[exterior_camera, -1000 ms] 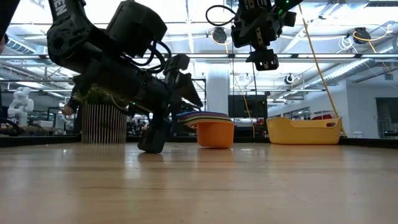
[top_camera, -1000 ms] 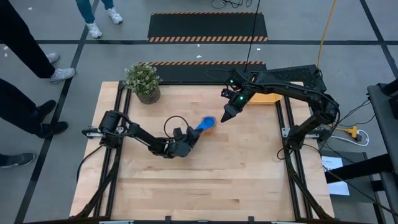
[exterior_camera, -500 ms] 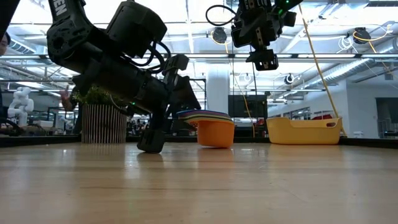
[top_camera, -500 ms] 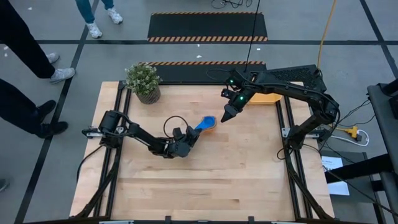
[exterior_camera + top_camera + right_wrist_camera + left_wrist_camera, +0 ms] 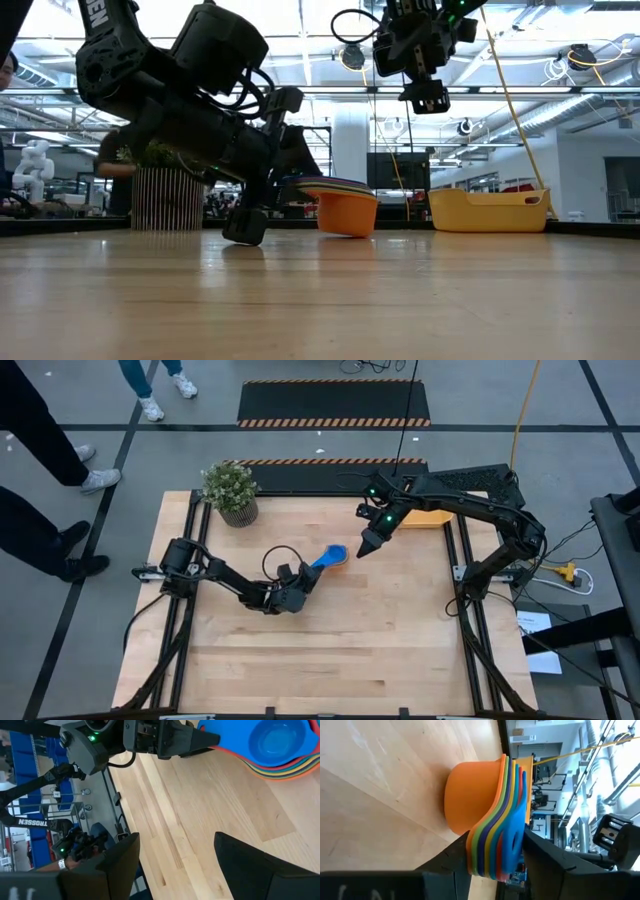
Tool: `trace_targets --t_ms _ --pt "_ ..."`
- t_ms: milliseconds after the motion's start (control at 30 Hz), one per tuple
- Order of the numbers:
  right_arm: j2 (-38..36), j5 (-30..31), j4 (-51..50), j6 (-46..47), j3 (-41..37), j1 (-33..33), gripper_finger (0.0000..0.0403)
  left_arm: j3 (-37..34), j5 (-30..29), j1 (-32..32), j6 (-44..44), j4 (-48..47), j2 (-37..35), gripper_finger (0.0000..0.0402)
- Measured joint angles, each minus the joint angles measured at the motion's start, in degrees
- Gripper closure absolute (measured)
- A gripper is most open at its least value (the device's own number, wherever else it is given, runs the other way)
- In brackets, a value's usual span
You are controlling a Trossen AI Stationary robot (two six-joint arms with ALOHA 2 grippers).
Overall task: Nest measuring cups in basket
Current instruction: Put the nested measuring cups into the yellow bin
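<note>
The wooden table carries the yellow basket at its far right edge; mid-table, the nested measuring cups tilt, their stacked handles pinched by the left gripper, while the right gripper hovers just beside them, fingers apart and empty

the nested cups show an orange bowl outermost, then green, purple, yellow, teal-blue and red rims, with bright blue innermost. the basket at far right is yellow-orange. the tabletop is pale wood with faint grain. both arms are black; the plant is green in a ribbed grey pot.
</note>
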Motion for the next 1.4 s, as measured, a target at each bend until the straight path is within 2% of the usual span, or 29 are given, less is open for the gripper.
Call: trace_targets --t_ms 100,267,500,800,967,1400 --pt "0.0 0.0 -0.1 -0.3 0.0 0.0 0.0154 0.0 0.0 0.0 2.2 1.0 0.0 0.0252" --pt "0.0 0.0 -0.1 -1.2 0.0 0.0 0.0154 0.0 -1.7 0.0 4.6 2.3 0.0 0.0288" --pt "0.0 0.0 -0.2 -1.7 0.0 0.0 0.0154 0.0 -2.1 0.0 6.2 2.8 0.0 0.029" --pt "0.0 0.0 -0.3 -3.6 0.0 -0.1 0.0154 -0.1 -1.4 0.2 17.4 11.3 0.2 0.0306" --pt "-0.1 0.0 -0.5 -3.6 0.0 -1.2 0.0154 -0.1 -0.9 0.2 17.6 11.8 0.2 0.0307" --pt "-5.8 2.0 -2.8 -4.5 0.0 -4.5 0.0154 -0.1 0.7 0.8 22.8 17.9 0.2 0.031"
